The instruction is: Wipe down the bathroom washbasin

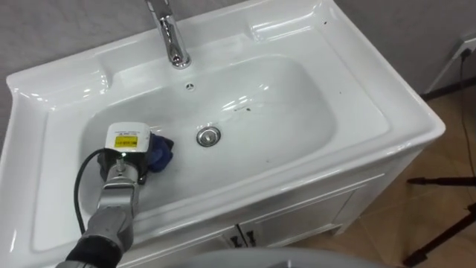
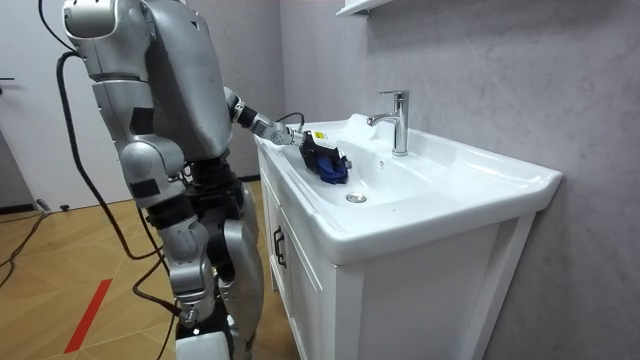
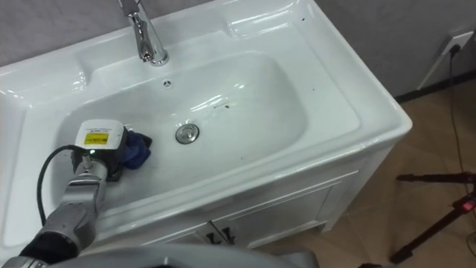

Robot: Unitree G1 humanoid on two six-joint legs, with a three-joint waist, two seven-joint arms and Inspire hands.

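Note:
A white basin [image 1: 387, 97] sits on a white cabinet, with a chrome tap [image 1: 172, 37] at the back and a metal drain [image 1: 208, 136] in the bowl's middle. My left hand [image 1: 125, 160] reaches down into the left part of the bowl, its back covered by its white tag. A dark blue cloth [image 1: 160, 152] is bunched under and beside that hand, just left of the drain. In the room view the left hand [image 2: 305, 143] has its fingers curled on the cloth [image 2: 328, 165]. A few dark specks [image 1: 242, 109] lie on the bowl beyond the drain.
I stand close against the front of the cabinet [image 2: 300, 270]. Grey wall runs behind the tap. Black tripod legs [image 1: 446, 186] spread on the wooden floor to the right, near a wall socket [image 1: 467, 48].

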